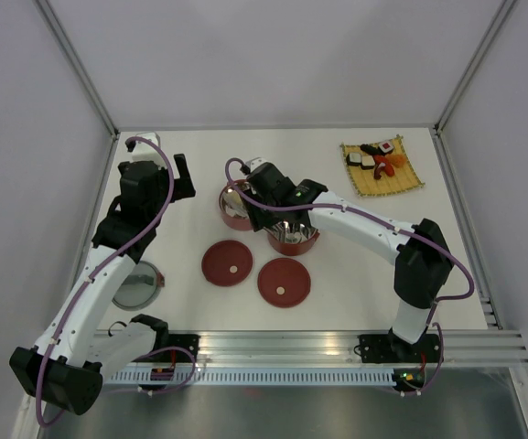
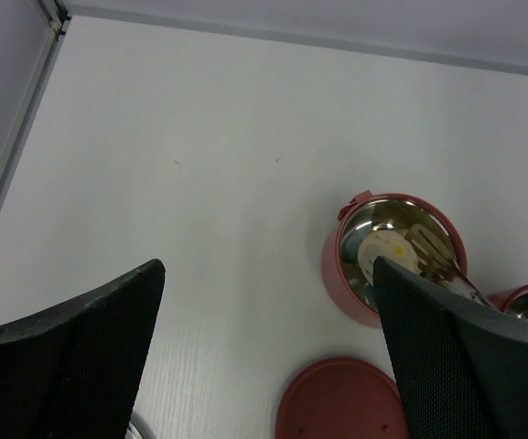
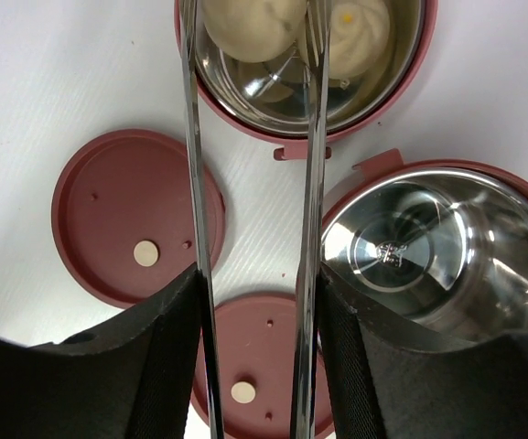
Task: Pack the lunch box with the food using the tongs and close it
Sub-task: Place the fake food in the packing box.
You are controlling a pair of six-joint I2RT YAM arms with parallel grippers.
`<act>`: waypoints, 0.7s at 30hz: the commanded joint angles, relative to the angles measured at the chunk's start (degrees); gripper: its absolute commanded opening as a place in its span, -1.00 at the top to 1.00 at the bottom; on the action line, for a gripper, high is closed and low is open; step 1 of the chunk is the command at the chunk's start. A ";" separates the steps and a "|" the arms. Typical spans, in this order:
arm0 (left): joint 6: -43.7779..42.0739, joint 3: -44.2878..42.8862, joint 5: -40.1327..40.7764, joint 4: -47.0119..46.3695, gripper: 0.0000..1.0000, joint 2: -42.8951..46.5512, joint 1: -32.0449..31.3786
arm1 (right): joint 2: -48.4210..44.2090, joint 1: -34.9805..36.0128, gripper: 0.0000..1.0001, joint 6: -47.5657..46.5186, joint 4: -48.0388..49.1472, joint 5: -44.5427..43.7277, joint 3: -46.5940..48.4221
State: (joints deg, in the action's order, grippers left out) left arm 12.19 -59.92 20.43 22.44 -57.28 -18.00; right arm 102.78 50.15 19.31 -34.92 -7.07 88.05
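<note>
Gleaming steel tongs [image 3: 312, 183], pale round balls [image 3: 250, 27]

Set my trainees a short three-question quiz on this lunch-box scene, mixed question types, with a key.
1. True or false: both pale beige round balls lie in one dark-red steel-lined bowl.
2. Which holds the slim silver metal tongs? A left pincer; B right pincer; C neither.
3. How many flat round red lids lie on the white table, off the bowls?
Key: 1 true; 2 B; 3 two.
</note>
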 commanded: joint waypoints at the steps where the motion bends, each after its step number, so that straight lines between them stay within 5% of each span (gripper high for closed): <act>1: 1.17 -1.16 -1.09 -0.82 -0.99 0.06 0.24 | -0.39 0.30 -0.14 -0.06 -0.94 -3.12 3.35; 12: 1.17 -1.16 -1.27 -0.82 -0.99 0.23 0.25 | -1.88 -0.75 -0.15 0.72 -1.03 -2.96 4.59; 21: 1.17 -1.16 -1.61 -0.82 -0.99 0.32 0.25 | -5.66 -17.95 -0.13 -1.81 -1.29 0.83 6.61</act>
State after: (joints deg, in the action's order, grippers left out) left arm 12.21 -59.92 20.23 22.44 -57.28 -18.00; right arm 101.54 38.46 18.79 -36.62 -6.33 91.44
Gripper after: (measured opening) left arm 0.994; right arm 0.571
